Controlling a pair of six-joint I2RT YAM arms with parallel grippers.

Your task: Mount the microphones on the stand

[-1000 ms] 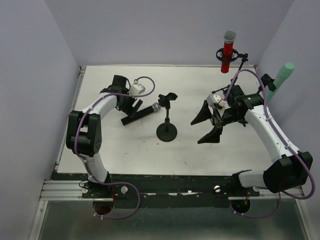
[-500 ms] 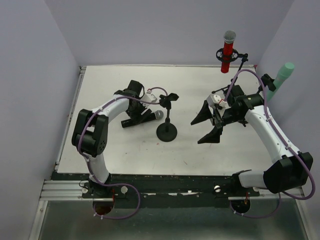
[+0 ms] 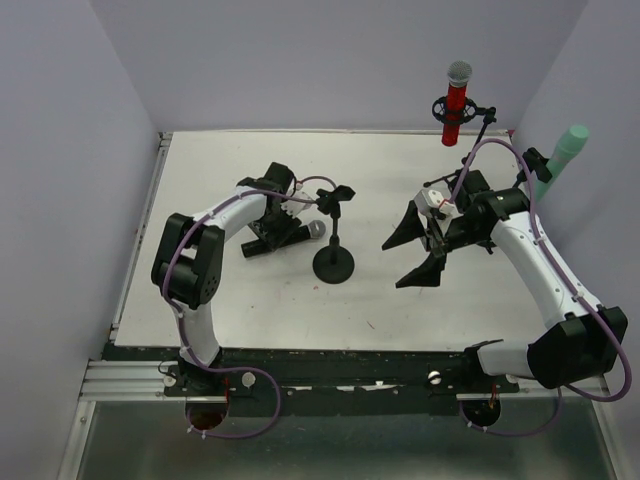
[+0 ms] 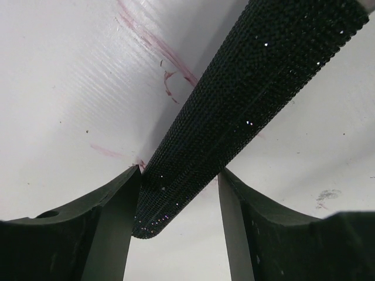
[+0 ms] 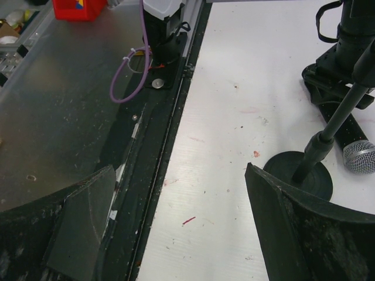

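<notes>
The black microphone lies on the table left of the stand, its silver mesh head near the stand's pole. My left gripper is part open around its black body, a finger on each side. The stand's round base sits mid-table with its empty clip on top. It also shows in the right wrist view beside the mesh head. The red microphone sits in a holder at the back right. The mint-green microphone sits in a holder by the right wall. My right gripper is open and empty.
The table is white with purple walls on three sides. A black rail and metal ledge run along its near edge. The left arm's purple cable loops close to the stand's clip.
My left gripper has moved right toward the stand with the black microphone, which has swung and shifted so its head lies near the pole. The right arm has not moved.
</notes>
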